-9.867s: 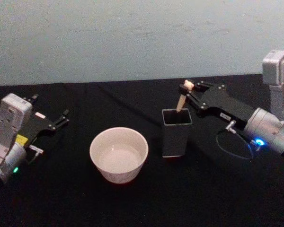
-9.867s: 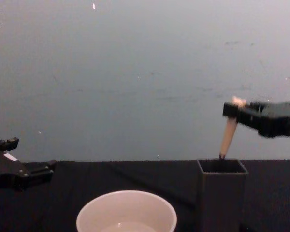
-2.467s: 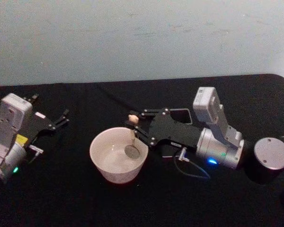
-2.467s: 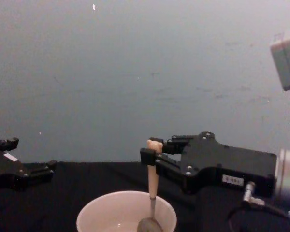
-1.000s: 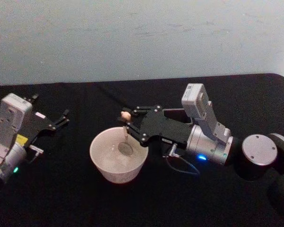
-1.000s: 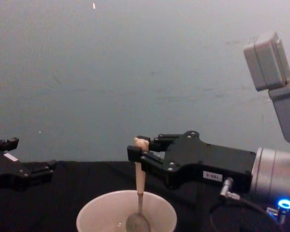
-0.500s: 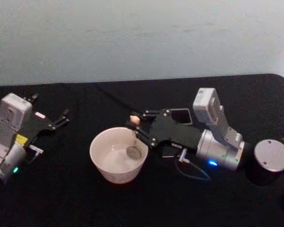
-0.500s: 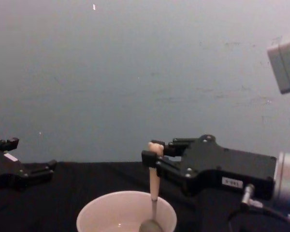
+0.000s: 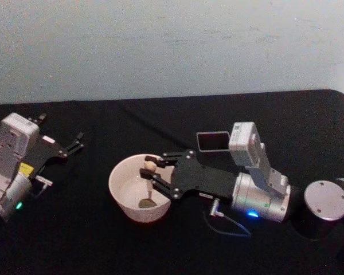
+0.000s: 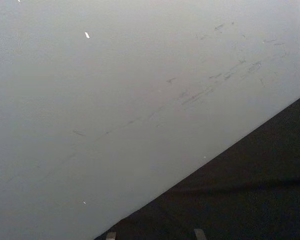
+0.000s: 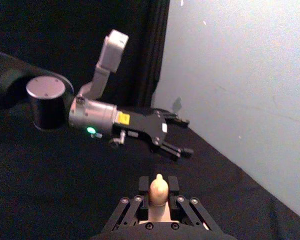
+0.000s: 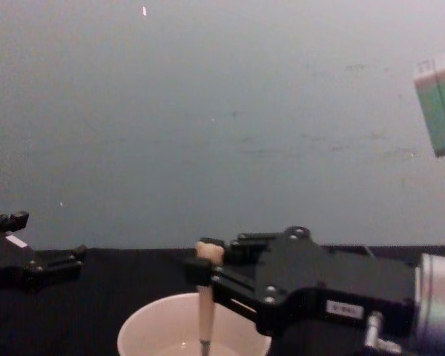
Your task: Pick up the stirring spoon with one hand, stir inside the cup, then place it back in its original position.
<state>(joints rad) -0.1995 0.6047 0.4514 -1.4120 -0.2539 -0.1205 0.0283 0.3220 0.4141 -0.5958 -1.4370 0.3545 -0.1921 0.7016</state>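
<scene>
Head view: the right gripper (image 9: 152, 172) is reaching over the wide round cream-beige cup (image 9: 117, 179). Its jaws are pinching the slim stirring spoon (image 9: 148, 168) by the pale peach handle just under the tiny bear head, and the shiny metal bowl is dipping inside the cup. The dark grey square holder (image 9: 213, 141) is standing just behind that arm on the black table (image 9: 103, 246). The left gripper (image 9: 61, 127) is sitting far left, well apart from the cup, jaws spread.

Left wrist view: the grey wall (image 10: 115, 90) is meeting the table's edge.

Right wrist view: the bear head is poking up between the clamped fingers (image 11: 144, 189), with the left gripper lying open beyond.

Chest view: the spoon is hanging upright into the cup.
</scene>
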